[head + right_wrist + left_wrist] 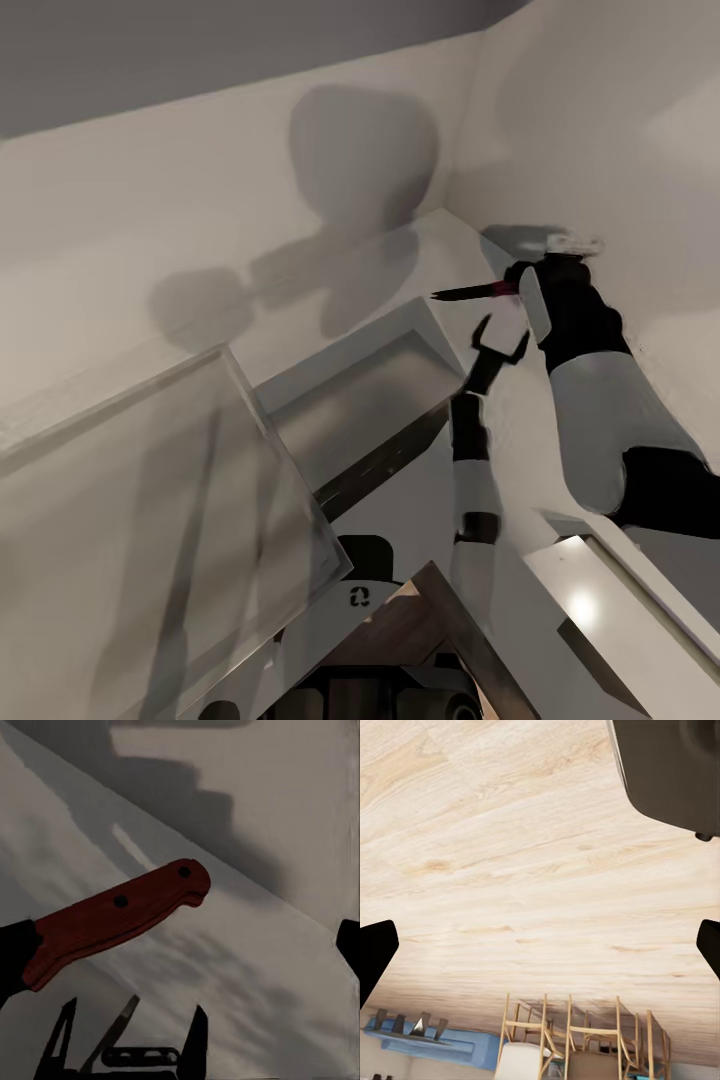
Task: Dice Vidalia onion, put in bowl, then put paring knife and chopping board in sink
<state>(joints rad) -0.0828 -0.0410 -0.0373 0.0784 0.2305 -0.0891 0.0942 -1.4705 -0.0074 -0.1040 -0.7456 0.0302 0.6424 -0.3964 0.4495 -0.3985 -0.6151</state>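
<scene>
Our right gripper is up high by the pale wall, and we see the paring knife sticking out of it sideways, with the dark blade pointing toward the left. From the right wrist camera we see the red handle of the knife with two dark dots on it. One end of the handle sits against one black finger, and the other finger is far across from it. So we cannot tell for sure if this gripper is squeezed on the knife or just touching it.

Our left gripper is away from the knife, over the floor. Its two black fingers are spread wide, and they hold nothing. From the left wrist camera we see the fingertips at the two sides, with a light wooden floor between them. Some wooden chairs and a blue thing are far off past the floor.

In the head view we see everything tilted. A grey countertop runs along the wall, and big soft shadows fall on the wall above it. A see-through panel is close to us on the left.
</scene>
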